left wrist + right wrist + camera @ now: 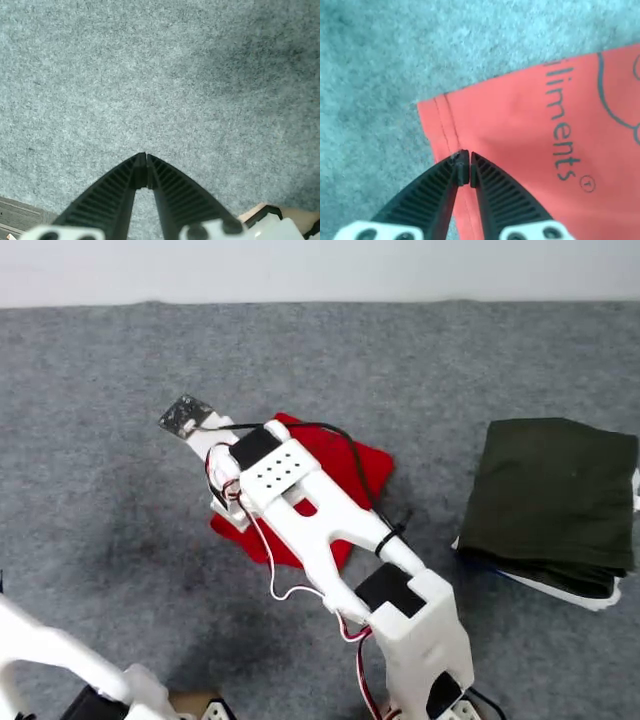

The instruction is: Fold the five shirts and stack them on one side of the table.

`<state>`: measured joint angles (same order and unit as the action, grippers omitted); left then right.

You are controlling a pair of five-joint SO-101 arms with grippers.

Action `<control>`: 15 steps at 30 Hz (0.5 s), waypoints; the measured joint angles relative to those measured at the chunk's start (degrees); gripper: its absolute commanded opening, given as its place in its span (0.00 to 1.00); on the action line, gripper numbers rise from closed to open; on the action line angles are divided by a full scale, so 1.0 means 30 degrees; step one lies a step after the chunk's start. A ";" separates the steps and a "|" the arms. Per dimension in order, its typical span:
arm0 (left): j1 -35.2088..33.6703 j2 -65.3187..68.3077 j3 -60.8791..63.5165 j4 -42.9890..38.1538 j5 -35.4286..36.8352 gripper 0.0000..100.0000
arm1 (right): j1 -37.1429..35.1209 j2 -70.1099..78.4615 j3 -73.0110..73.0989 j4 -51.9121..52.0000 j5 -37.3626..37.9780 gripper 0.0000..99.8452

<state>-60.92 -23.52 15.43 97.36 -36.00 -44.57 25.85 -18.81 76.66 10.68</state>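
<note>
A red shirt (345,475) lies partly folded in the middle of the grey table cover. My right arm stretches over it, and my right gripper (226,508) sits at the shirt's left edge. In the right wrist view the right gripper (464,161) is shut, its tips pinched on the stitched hem of the red shirt (530,150) near a corner. A stack of folded shirts (552,502) rests at the right side, dark green on top with white and blue edges below. My left gripper (146,159) is shut on nothing above bare grey cover.
The left arm's white body (60,655) sits at the near left corner. Grey cover (100,500) stretches open to the left and behind the red shirt. A pale wall runs along the far edge.
</note>
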 measured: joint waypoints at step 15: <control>0.0000 0.0000 0.0059 0.0000 0.0000 0.01 | -0.0967 0.2901 -0.0821 -0.2081 0.0000 0.01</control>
<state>-60.92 -23.52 15.60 97.36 -36.00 -47.47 34.55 -21.27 70.42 10.68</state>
